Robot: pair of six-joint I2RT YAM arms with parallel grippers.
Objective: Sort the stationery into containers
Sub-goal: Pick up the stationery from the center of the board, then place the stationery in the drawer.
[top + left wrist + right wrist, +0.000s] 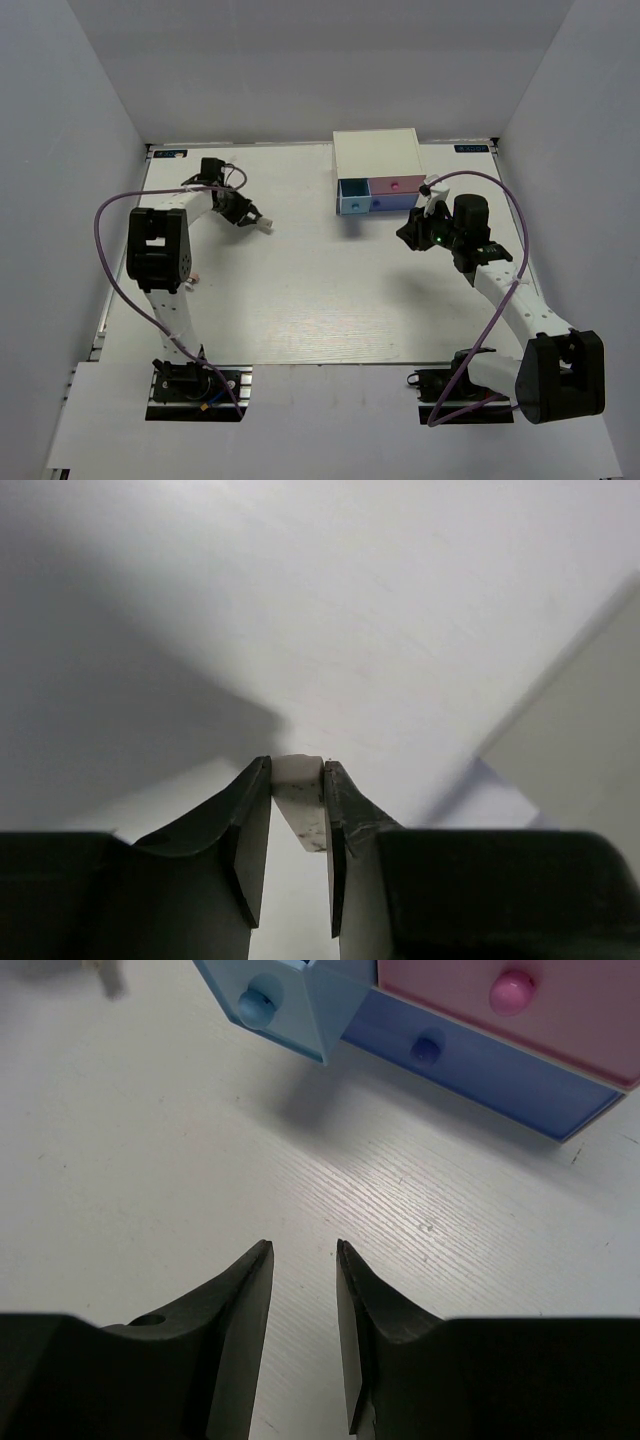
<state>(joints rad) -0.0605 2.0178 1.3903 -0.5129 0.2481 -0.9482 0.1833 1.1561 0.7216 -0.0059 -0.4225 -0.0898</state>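
Eraser [298, 783] sits partly hidden, pinched by left jaws.

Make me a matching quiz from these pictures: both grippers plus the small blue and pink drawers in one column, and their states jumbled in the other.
Column one:
1. left gripper
2. right gripper
3. small blue drawer
4. pink drawer

Column two:
a. pushed in
b. jaws apart, nothing between them
c. pulled out of the white box
d. clamped on a small pale block

Pairs: 1-d, 2-b, 3-c, 4-a
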